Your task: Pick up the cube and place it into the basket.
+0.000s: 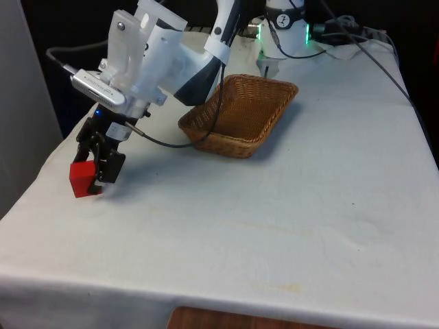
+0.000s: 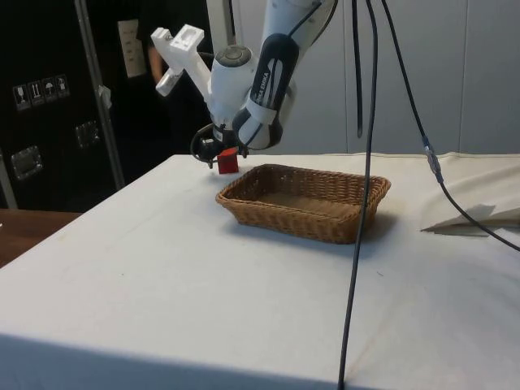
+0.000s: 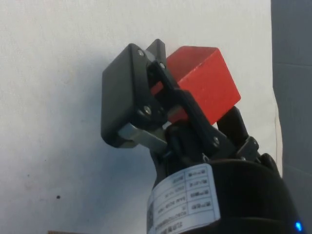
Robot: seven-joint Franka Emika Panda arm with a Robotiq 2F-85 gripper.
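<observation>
The end effector (image 1: 96, 168) is starting to close on the red cube (image 1: 82, 179), which sits between its fingers, at nine o'clock from the basket (image 1: 241, 114).

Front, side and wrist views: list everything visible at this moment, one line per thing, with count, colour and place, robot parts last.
cube: one, red, near the table edge at the front view's left, between the gripper's fingers; whether it rests on the cloth or is just off it cannot be told.
basket: one, brown wicker, rectangular, on the cloth apart from the cube, nothing inside it.
table cloth: one, white, covering the table.
cables: several, dark, hanging in front of the side view and lying at the table's far end.
arm: one, white, reaching over the basket's end toward the cube.
gripper: one, black, two fingers still wide open around the cube.
</observation>
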